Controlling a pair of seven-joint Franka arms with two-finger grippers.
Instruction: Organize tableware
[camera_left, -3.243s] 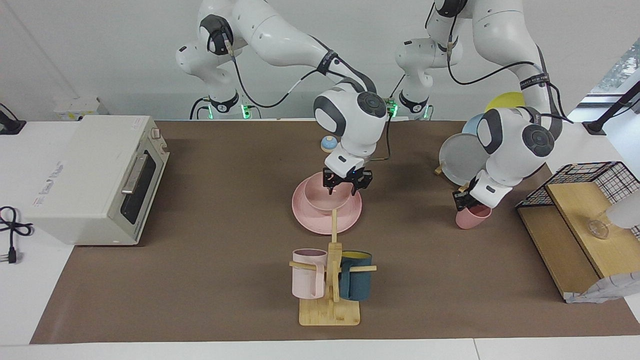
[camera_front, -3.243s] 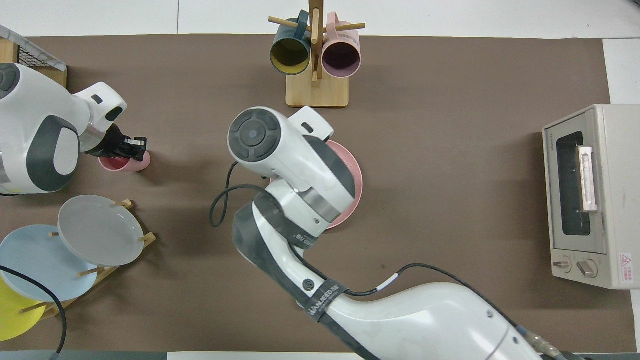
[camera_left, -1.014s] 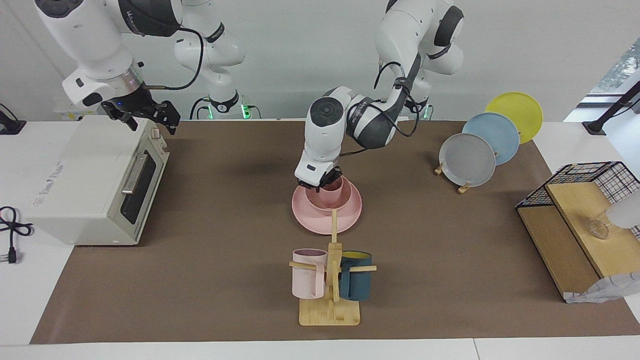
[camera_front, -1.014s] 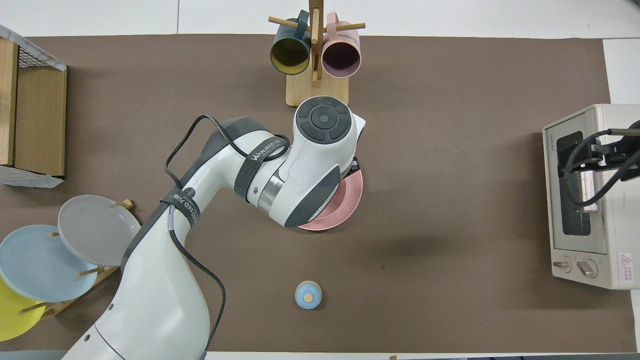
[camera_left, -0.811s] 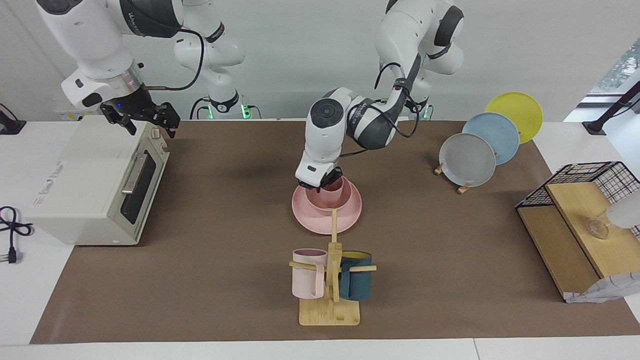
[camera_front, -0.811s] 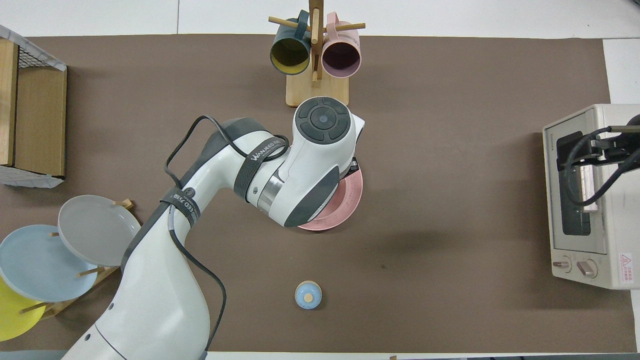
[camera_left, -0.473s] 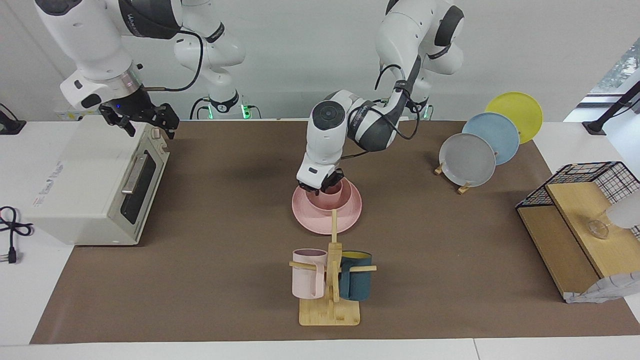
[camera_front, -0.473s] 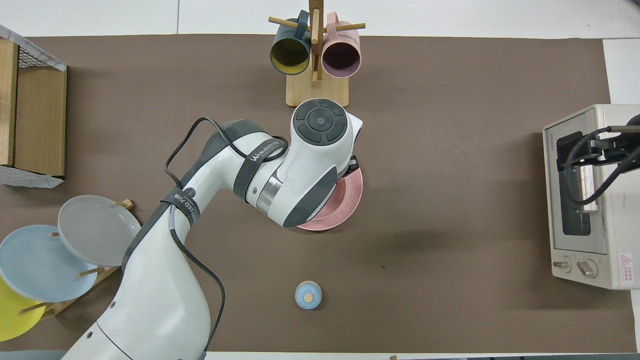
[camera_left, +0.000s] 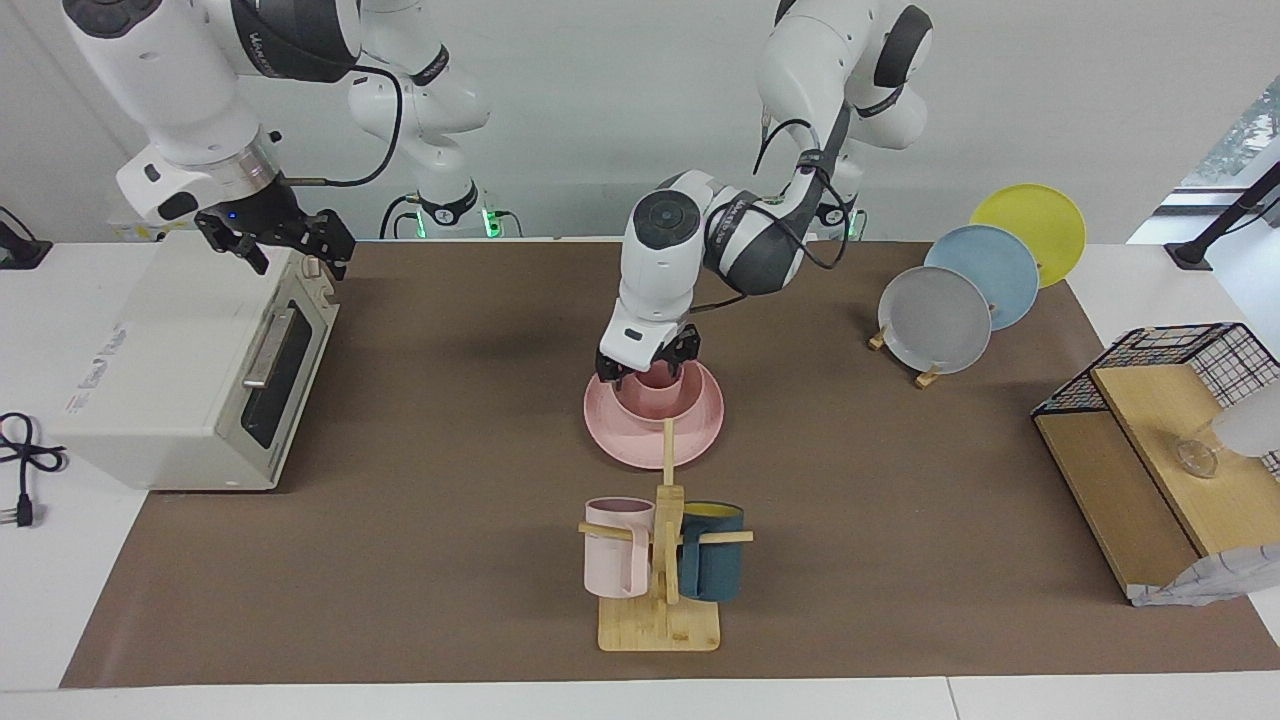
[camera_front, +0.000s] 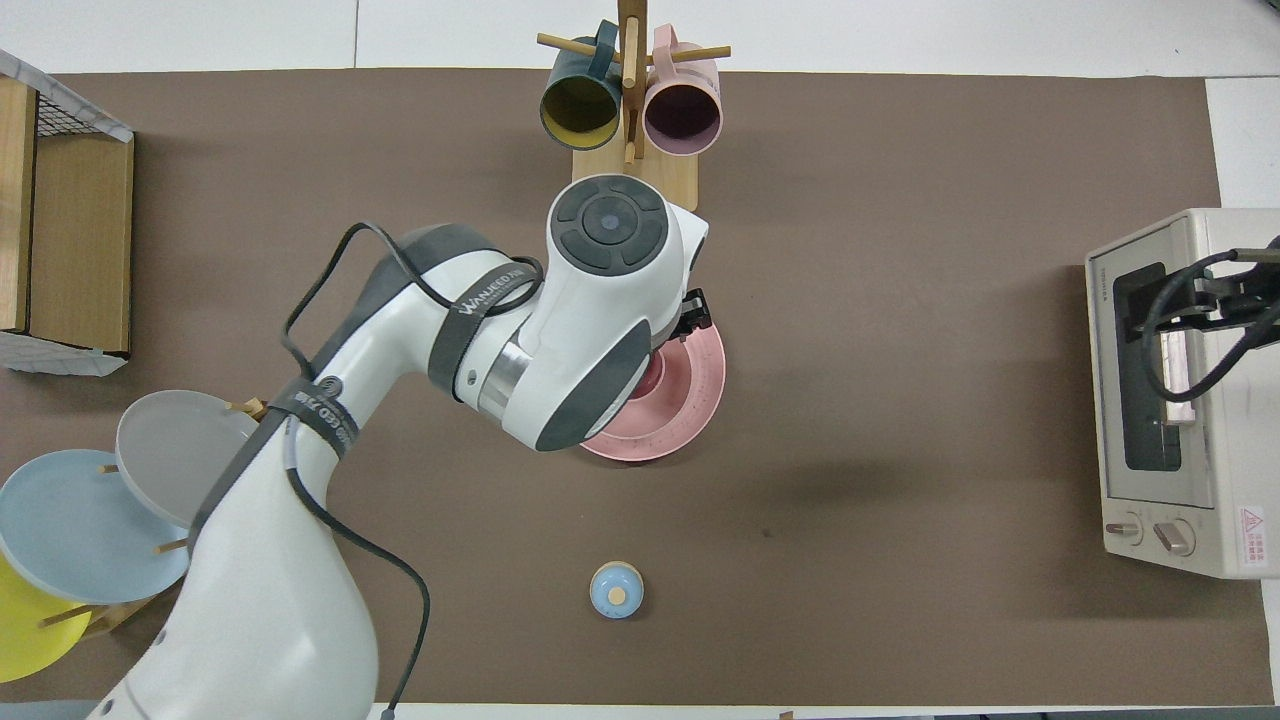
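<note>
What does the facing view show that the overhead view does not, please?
Facing only: the black power plug beside the toaster oven. Overhead only: the small blue bell, nearer the robots than the pink plate. Both: the left gripper, open, over the pink bowl; the right gripper, open, above the toaster oven; the pink plate, mug rack, grey plate.

Left gripper (camera_left: 650, 366) points down at mid-table, fingers spread apart, forearm bent low. Right gripper (camera_left: 283, 238) hangs raised at its own end, fingers apart, arm waiting.
</note>
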